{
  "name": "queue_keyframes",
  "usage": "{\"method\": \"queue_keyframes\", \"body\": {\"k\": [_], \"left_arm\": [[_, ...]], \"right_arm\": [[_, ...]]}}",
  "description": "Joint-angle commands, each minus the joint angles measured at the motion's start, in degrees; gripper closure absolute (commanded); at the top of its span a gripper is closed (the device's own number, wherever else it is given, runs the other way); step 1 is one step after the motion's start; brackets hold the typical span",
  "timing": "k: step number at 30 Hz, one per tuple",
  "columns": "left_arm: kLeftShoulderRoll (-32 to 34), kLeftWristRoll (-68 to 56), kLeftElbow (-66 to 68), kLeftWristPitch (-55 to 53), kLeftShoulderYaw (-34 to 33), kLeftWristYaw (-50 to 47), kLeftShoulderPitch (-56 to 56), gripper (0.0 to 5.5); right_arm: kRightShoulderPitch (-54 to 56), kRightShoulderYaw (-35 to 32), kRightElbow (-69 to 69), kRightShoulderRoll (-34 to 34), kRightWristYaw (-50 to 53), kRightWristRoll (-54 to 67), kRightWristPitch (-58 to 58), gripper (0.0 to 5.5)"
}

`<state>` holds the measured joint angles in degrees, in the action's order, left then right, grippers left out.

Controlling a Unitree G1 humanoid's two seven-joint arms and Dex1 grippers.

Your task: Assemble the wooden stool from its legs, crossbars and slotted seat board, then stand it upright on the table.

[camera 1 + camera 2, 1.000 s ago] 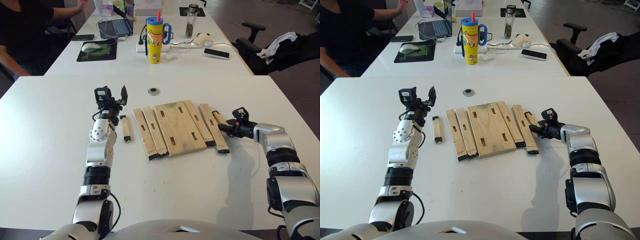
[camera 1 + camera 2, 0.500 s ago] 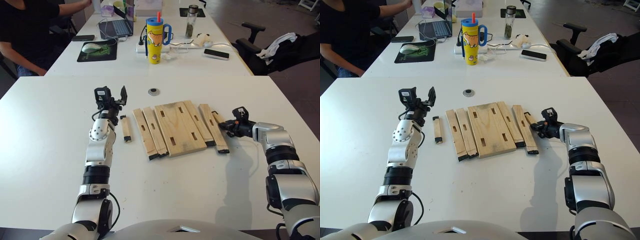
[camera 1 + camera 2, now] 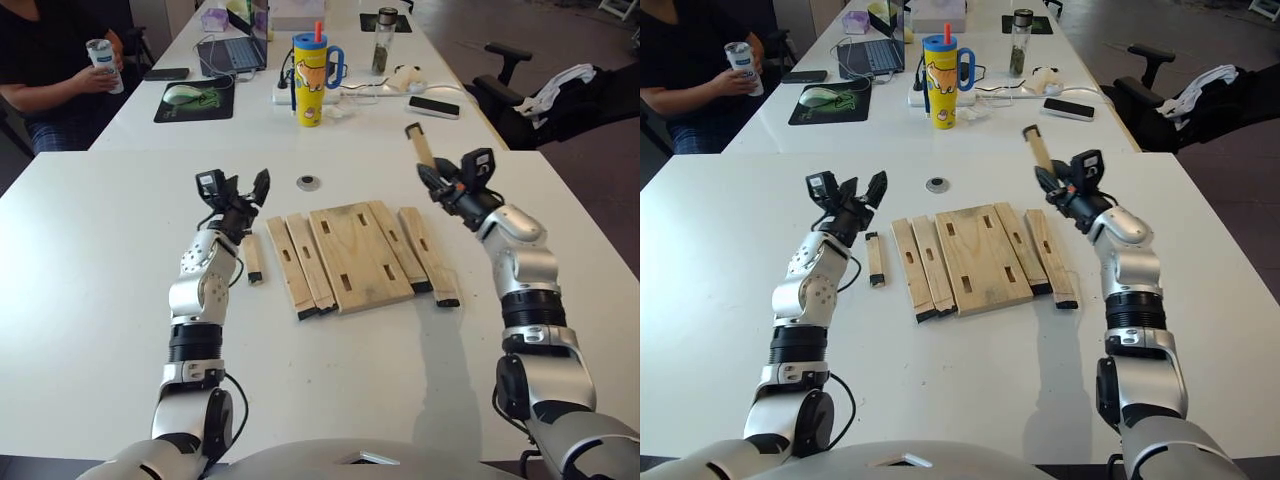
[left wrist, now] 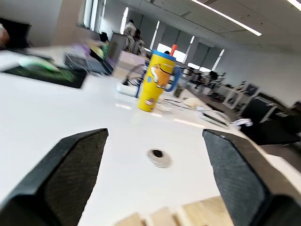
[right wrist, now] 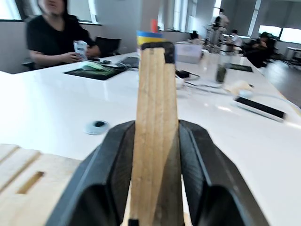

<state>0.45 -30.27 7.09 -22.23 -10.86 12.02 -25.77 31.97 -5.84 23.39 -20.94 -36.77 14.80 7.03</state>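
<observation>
Seat board (image 3: 358,255) lies flat on the white table (image 3: 90,300), slots up, roughly centred between the arms.
Left pair of legs (image 3: 292,265) lies flat, tight against the board's left edge. Right pair of legs (image 3: 430,255) does the same on its right edge, with dark caps at the near ends.
Short bar (image 3: 252,260) lies flat just left of the left pair, apart from them and near the left arm.
Left gripper (image 3: 243,190) is above the table just behind the short bar. Its fingers (image 4: 75,169) are spread wide with nothing between them.
Right gripper (image 3: 443,183) is up off the table behind the right pair of legs. Its fingers (image 5: 113,174) are clamped on both sides of a held bar (image 5: 155,132).
The held bar's dark-capped free end tilts up and away from the robot. It is probably a crossbar, but from these angles I can't rule out a leg.
A cable grommet (image 3: 308,182) sits in the tabletop behind the board.
On the next table back are a yellow tumbler (image 3: 309,80), a laptop (image 3: 235,50), a mouse on a dark pad (image 3: 193,100) and a phone (image 3: 433,106).
</observation>
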Motion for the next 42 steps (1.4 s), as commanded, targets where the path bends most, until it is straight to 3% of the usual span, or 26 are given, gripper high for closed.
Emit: {"method": "queue_keyframes", "body": {"k": [1,8,25,42], "left_arm": [[-1.69,-9.83,-5.88,-11.10,-0.52,0.48,-3.56,1.77],[-4.72,-22.08,-7.84,-21.53,-3.88,-3.81,-4.13,1.77],[-5.52,-22.95,-7.32,-23.34,-2.12,-4.91,-5.29,1.77],[-5.31,-21.75,-8.06,-22.92,-0.39,-4.00,-4.25,4.14]], "right_arm": [[-4.94,3.98,-6.86,2.69,-3.04,0.93,0.88,4.19],[-7.52,5.22,-11.17,4.35,-7.35,3.40,-0.54,4.19],[-9.56,8.01,-15.20,5.24,-8.87,4.43,0.12,4.19],[-8.94,7.64,-14.56,4.50,-10.41,5.16,0.82,4.19]]}}
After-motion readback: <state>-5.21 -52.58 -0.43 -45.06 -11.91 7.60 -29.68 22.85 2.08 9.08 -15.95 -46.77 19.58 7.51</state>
